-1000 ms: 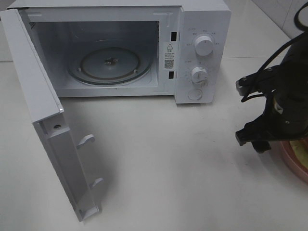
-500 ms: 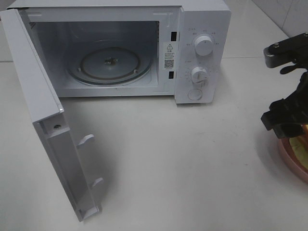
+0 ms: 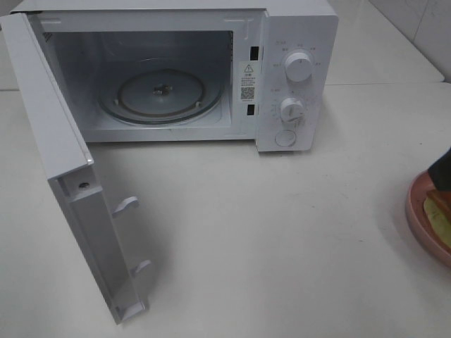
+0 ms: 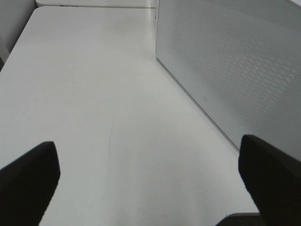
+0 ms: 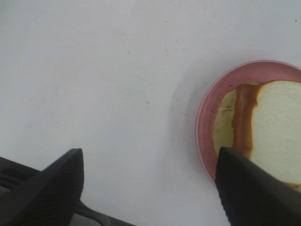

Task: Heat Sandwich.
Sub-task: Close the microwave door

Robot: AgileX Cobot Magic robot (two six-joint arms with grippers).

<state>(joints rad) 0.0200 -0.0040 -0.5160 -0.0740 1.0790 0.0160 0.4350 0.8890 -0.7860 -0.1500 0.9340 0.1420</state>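
Right wrist view: spread, empty right end effector above soft white-bread sandwich on round plate.

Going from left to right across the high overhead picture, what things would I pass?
Open microwave door → glass turntable inside the microwave → control knobs → pink plate → sandwich at the right edge.

The sandwich lies on a plate well right of the open microwave.
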